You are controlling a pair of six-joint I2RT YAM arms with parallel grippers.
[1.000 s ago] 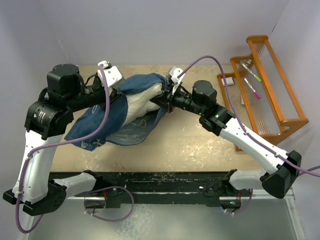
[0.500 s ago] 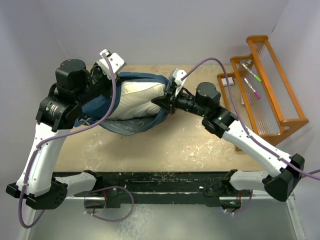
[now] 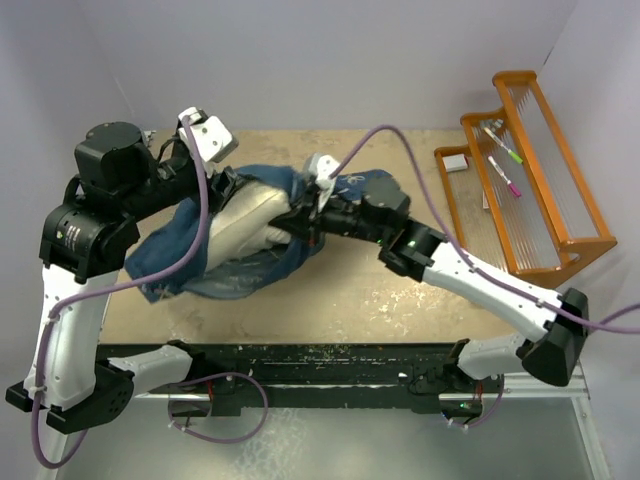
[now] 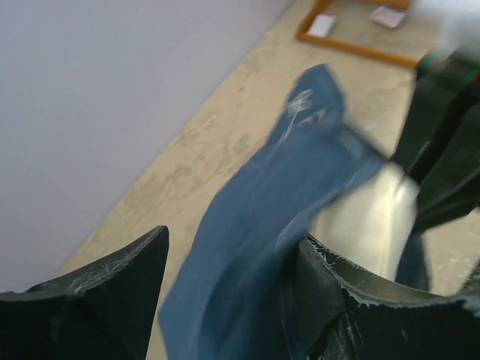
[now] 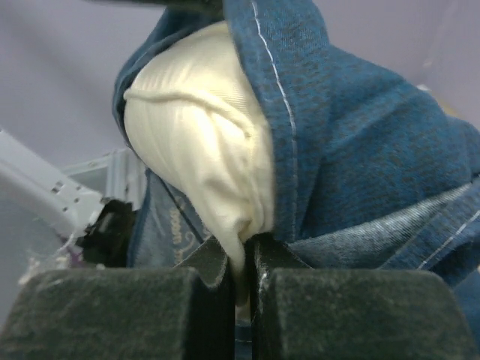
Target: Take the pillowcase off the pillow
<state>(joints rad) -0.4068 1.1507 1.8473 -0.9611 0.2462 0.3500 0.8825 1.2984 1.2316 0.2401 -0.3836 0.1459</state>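
Note:
The navy pillowcase [image 3: 190, 255] lies bunched left of the table's centre, still wrapped round the cream pillow [image 3: 245, 210], whose bare part shows through the opening. My right gripper [image 3: 298, 218] reaches in from the right. In the right wrist view it [image 5: 241, 262] is shut on a corner of the pillow [image 5: 195, 142], with the pillowcase [image 5: 352, 150] hooded over it. My left gripper [image 3: 230, 190] sits at the far left of the bundle. In the left wrist view it [image 4: 232, 292] is open, with blurred pillowcase cloth [image 4: 255, 225] hanging loose between the spread fingers.
An orange wooden rack [image 3: 530, 180] stands at the right edge with pens [image 3: 503, 160] on it and a small white card [image 3: 455, 165] in its low tray. White walls close in the back and the left.
My left gripper has gone from shut to open and let go of the pillowcase, which has dropped toward the near left. My right arm has moved left, still holding the pillow.

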